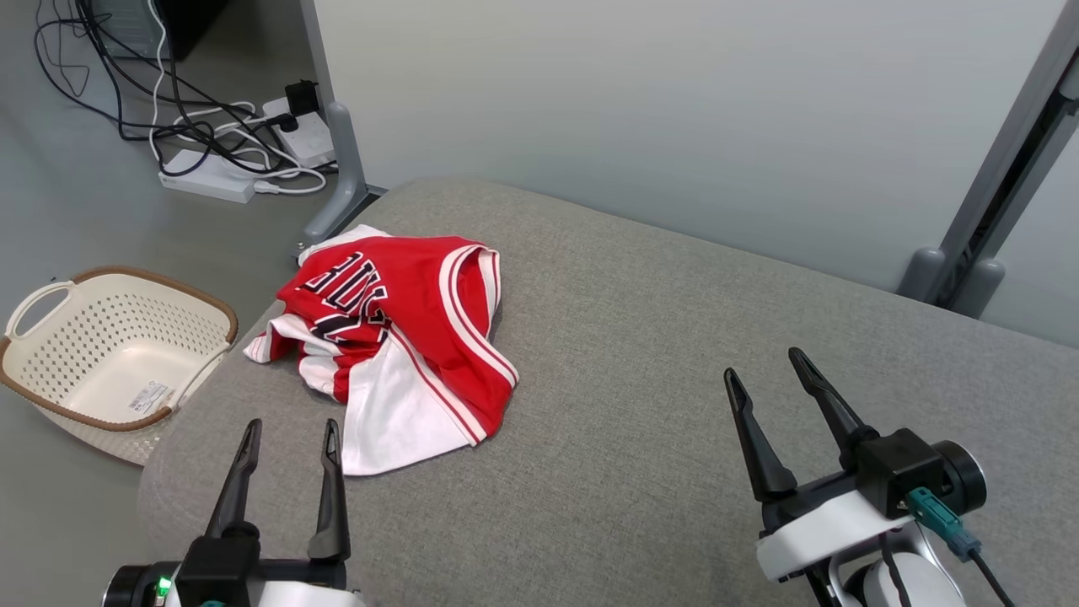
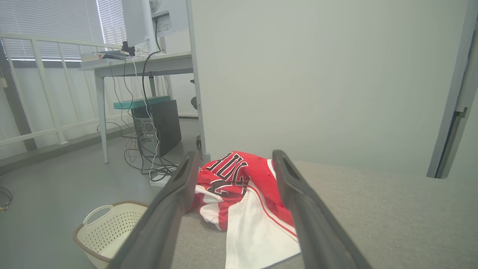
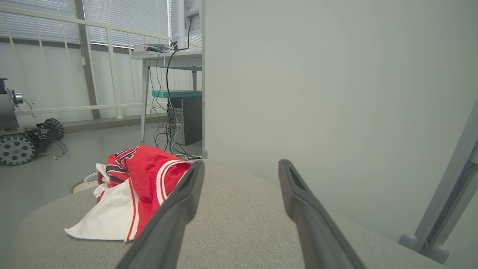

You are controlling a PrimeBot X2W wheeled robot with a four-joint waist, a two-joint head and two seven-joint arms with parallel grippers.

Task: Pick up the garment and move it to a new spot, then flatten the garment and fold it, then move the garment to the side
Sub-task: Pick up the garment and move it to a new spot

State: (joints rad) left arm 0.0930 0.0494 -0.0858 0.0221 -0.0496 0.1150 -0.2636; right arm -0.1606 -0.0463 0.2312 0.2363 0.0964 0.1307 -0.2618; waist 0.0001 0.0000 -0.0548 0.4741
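On the grey padded surface, near its far left corner, the garment lay in a crumpled heap: a red jersey, white panel toward me, lettering partly folded under.

Left gripper hovered just beside the white hem, fingers spread wide, holding nothing. I could not confirm contact. Right gripper stood well apart to the right, equally wide open and empty.

Progress, my reading: 0 of 3 stages done. Garment not yet picked up, flattened, folded or set aside. Judging by position, the first grasp looked like the left arm's job.

View notes:
- Head view gave the heap's whole outline, the basket on the floor beside the surface's left edge, and the power strips and cables beyond.
- Left wrist view framed the jersey between its own 2 fingers, and added a desk and a computer tower.
- Right wrist view showed the heap's height from the side, plus a wheeled machine on the floor at far left.
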